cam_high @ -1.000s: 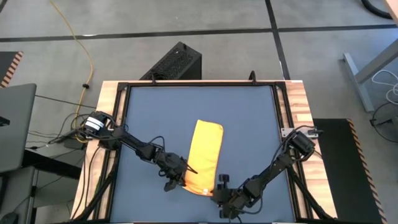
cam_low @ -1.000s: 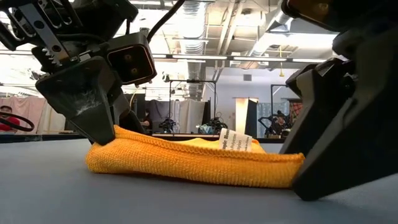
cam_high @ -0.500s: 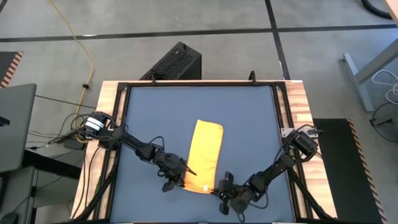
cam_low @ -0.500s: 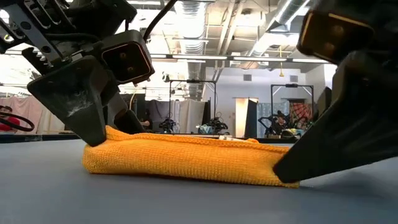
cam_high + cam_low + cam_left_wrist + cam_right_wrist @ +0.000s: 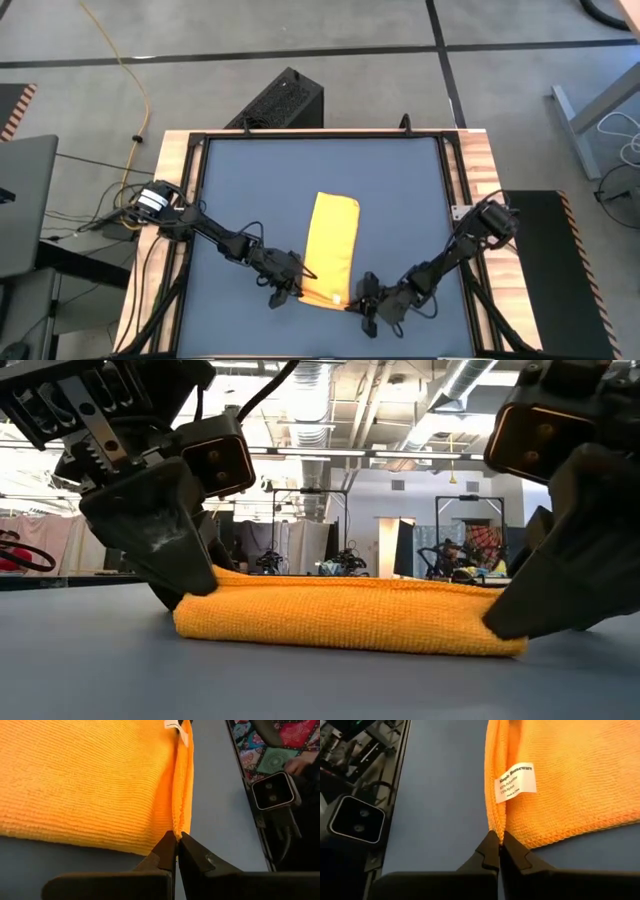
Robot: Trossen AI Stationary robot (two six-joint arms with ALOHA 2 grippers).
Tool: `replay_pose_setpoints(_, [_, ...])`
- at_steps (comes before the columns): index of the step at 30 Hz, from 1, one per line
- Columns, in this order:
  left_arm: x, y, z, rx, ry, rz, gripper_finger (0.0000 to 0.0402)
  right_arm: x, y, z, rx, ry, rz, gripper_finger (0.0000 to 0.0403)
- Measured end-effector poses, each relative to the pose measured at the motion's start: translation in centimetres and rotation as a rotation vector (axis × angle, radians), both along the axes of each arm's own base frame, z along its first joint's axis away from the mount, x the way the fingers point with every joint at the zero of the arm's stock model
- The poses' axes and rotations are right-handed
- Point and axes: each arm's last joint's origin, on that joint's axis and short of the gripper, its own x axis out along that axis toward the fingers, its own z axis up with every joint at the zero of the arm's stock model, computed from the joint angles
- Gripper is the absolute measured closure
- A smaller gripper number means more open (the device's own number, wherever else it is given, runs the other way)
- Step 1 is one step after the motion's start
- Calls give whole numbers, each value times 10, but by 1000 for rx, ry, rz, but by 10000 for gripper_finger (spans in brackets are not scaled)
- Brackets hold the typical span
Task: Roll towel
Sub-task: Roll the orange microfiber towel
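Bright, even light; soft shadows

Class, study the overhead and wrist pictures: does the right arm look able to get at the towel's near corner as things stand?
Probably yes. The right gripper sits at the towel near corner, jaws shut on its edge by the white tag, cloth between. The left gripper grips the other near corner.

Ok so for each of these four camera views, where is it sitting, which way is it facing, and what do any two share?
High: above the table, looking straight down; both arms, towel.
Low: at tabletop height, looking level across; both grippers at the towel's ends.
Left wrist: on the left arm; left gripper pinching the towel's edge.
Right wrist: on the right arm; right gripper pinching the edge below the white tag.
Shared: both wrist views show the tag.
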Motion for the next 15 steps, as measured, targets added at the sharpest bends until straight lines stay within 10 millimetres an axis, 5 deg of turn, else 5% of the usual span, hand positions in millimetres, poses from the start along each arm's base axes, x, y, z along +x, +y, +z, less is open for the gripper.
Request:
replay_pose_setpoints(7, [-4, -7, -1, 60, -21, -38, 393, 0, 0, 2, 58, 11, -21, 384])
replay_pose_setpoints(15, [-6, -7, -2, 81, -10, -119, 326, 6, 1, 5, 122, 19, -95, 385])
